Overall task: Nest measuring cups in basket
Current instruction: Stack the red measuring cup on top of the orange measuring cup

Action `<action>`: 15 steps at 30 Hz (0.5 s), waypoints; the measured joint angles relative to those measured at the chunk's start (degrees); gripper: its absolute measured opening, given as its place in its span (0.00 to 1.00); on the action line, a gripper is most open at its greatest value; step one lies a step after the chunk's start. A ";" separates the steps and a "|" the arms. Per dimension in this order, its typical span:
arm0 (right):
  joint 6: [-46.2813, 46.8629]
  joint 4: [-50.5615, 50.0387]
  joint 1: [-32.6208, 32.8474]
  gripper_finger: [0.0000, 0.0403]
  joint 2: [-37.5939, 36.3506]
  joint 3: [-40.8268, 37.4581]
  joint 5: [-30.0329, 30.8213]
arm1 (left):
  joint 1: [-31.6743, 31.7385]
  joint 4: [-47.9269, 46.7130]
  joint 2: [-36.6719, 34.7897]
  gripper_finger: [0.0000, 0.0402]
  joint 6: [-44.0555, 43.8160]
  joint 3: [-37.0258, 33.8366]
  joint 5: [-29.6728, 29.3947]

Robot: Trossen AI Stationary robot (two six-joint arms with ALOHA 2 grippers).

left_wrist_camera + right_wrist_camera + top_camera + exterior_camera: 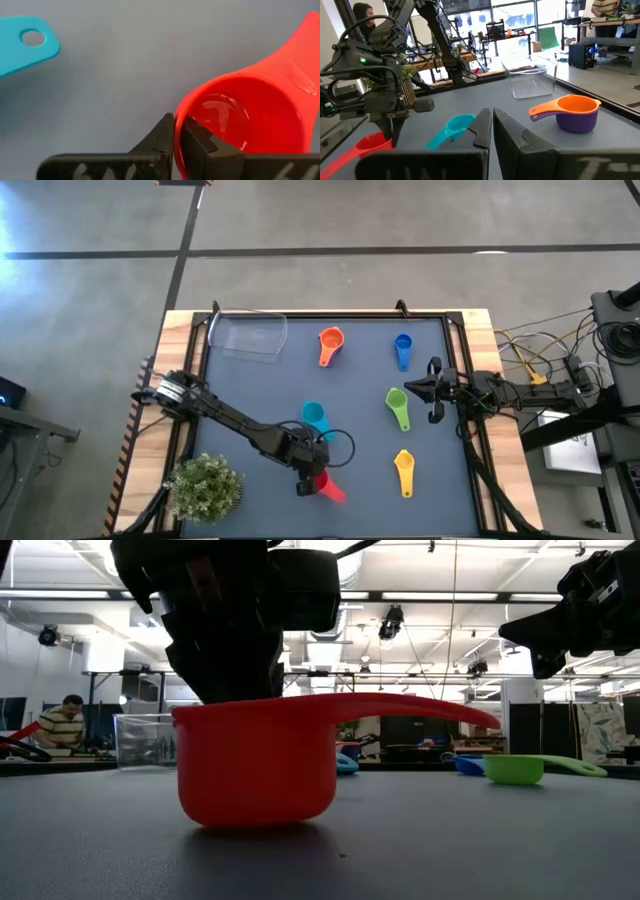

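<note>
The red measuring cup (328, 488) sits near the table's near edge, and my left gripper (176, 122) is shut on it from above. The teal cup (315, 418) lies just beyond it. Orange cup (565, 107) is nested in the purple cup (577, 122) toward the far edge, beside the clear basket (248, 333). Blue (402, 350), green (398, 408) and yellow (404, 470) cups lie on the right half. My right gripper (410, 388) hovers shut above the table beside the green cup, touching nothing. My left gripper pinches the red cup's rim (178, 111) on the side away from the handle. One finger (200, 141) is inside the bowl and the other (159, 137) outside. The fingers come from above, pointing down. The cup stands upright with its bottom (255, 820) on the table.
A small green bushy plant (205, 485) stands at the near left corner beside my left arm. The table has a raised black border (470, 320). Bare mat lies between the basket and the teal cup. People sit in the room beyond the table.
</note>
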 joint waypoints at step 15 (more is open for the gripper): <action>0.01 0.00 0.00 0.02 0.00 0.00 -0.01 | 1.13 -13.39 -0.59 0.00 8.42 9.28 -0.18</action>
